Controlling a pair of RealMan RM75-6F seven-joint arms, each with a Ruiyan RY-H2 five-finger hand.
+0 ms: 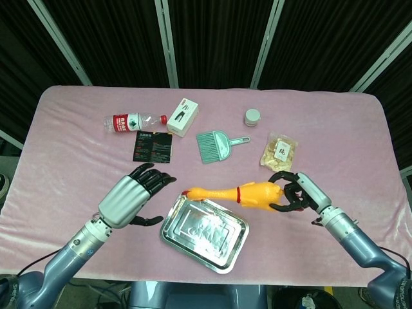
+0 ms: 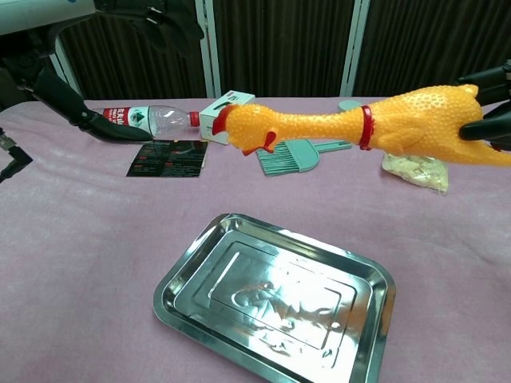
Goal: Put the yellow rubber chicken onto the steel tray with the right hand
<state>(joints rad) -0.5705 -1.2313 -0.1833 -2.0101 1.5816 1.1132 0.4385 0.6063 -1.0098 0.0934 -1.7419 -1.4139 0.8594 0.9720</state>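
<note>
Robot test lab or studio, black curtains (image 1: 212, 38) on metal poles; pink-clothed table (image 1: 77, 161) strewn with assorted props

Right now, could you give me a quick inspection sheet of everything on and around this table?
Surface: pink cloth table.
Job's things: yellow rubber chicken held in the air, head over the far edge of the steel tray, not touching.
Clutter: water bottle, white box, black card, green dustpan brush, small jar, snack bag.
Robot hands: right robot hand grips chicken's body; left robot hand open, beside tray.
Cables: black ones by the robot's arms and on the floor.
Surroundings: dark curtains.
</note>
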